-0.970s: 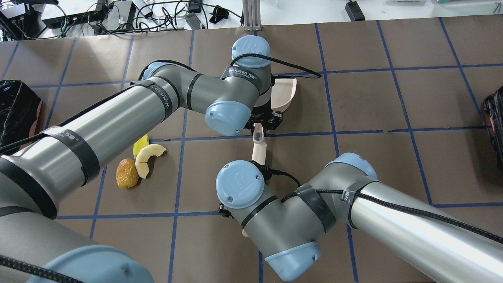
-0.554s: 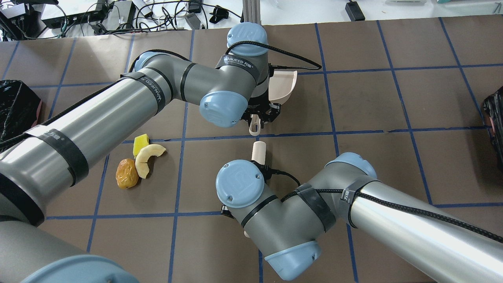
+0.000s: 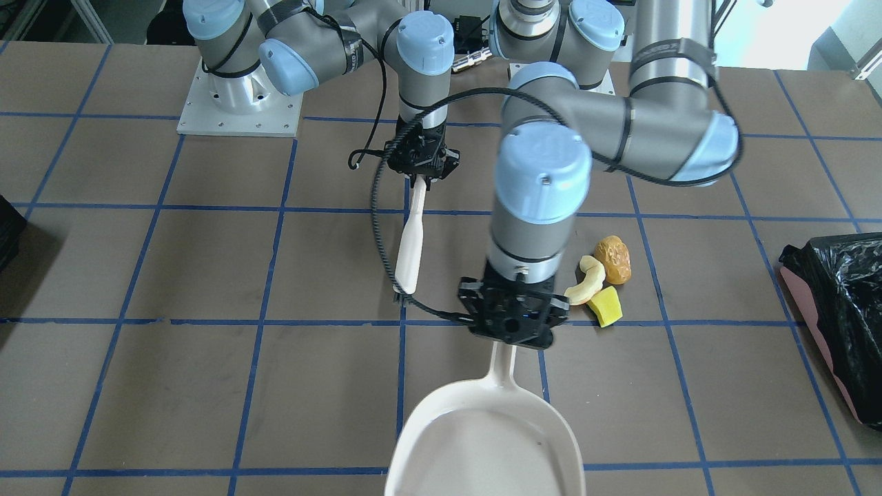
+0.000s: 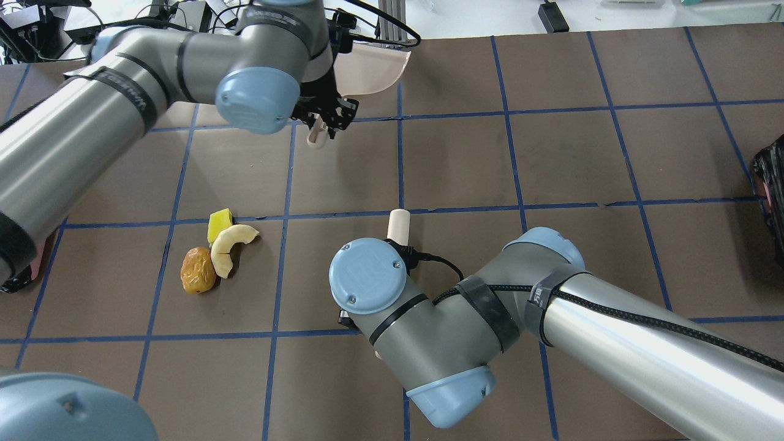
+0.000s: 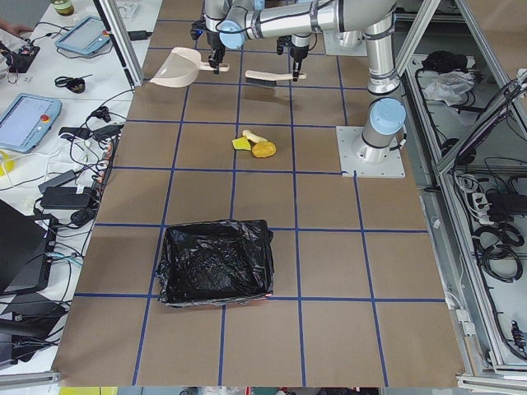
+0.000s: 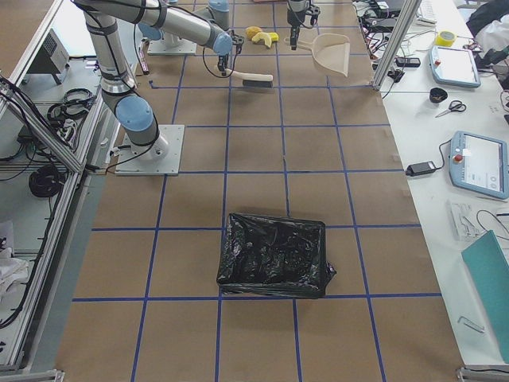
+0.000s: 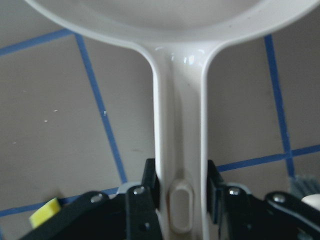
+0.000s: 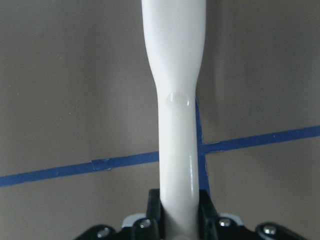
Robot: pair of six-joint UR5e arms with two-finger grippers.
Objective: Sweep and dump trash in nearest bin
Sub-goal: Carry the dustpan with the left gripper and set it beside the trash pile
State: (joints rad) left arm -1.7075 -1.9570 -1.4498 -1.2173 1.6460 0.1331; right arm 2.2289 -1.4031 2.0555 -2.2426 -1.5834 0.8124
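Observation:
The trash lies together on the table: a golden-brown lump (image 3: 612,260) (image 4: 197,269), a pale curved slice (image 3: 587,281) (image 4: 229,245) and a yellow wedge (image 3: 605,306) (image 4: 219,223). My left gripper (image 3: 513,320) (image 7: 181,190) is shut on the handle of the white dustpan (image 3: 482,441) (image 4: 367,70), which is held off the table beyond the trash. My right gripper (image 3: 420,162) (image 8: 179,210) is shut on the white brush handle (image 3: 410,241) (image 8: 175,125). The pink-sided bin with a black bag (image 3: 837,310) (image 5: 216,262) stands at the table's end on my left.
An all-black container (image 4: 772,196) (image 6: 274,256) stands at the table's end on my right. Cables and devices (image 4: 153,24) lie past the far table edge. The brown table (image 4: 612,153) has a blue tape grid.
My left arm has carried the dustpan away from the brush, farther off and to the left in the overhead view. The right arm and the trash have hardly moved.

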